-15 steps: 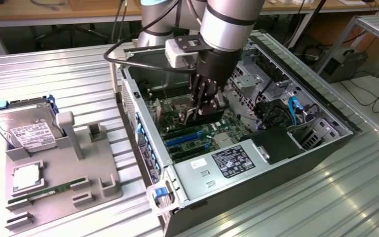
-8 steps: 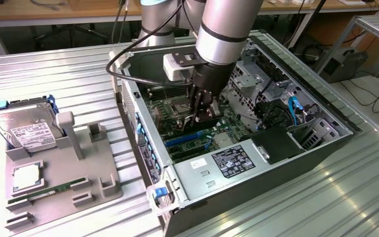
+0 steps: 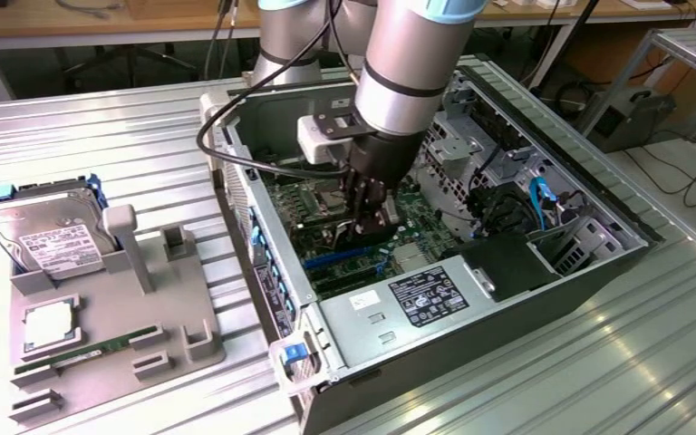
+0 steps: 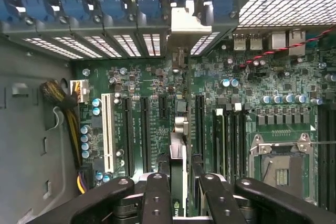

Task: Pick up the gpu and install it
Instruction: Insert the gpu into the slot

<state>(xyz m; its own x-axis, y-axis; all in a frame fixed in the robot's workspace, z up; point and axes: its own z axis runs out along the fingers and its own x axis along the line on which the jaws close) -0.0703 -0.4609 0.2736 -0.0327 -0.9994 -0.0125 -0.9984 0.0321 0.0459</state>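
On the exterior view's left you see a grey fixture tray [image 3: 142, 299] on the ribbed metal tabletop [image 3: 106, 136], carrying a hard drive [image 3: 52, 237], a processor chip [image 3: 52, 324] and a green memory stick [image 3: 76, 356]. Toward the centre stands the open computer case [image 3: 590, 272], with the claw [image 3: 369, 217] lowered over the motherboard [image 3: 427, 231]. In the wrist view the claw [image 4: 181, 182] pinches the gpu [image 4: 178, 153] edge-on, its silver bracket [image 4: 186, 22] up against the case's rear slot openings, the card standing upright between the black expansion slots [image 4: 199, 124]
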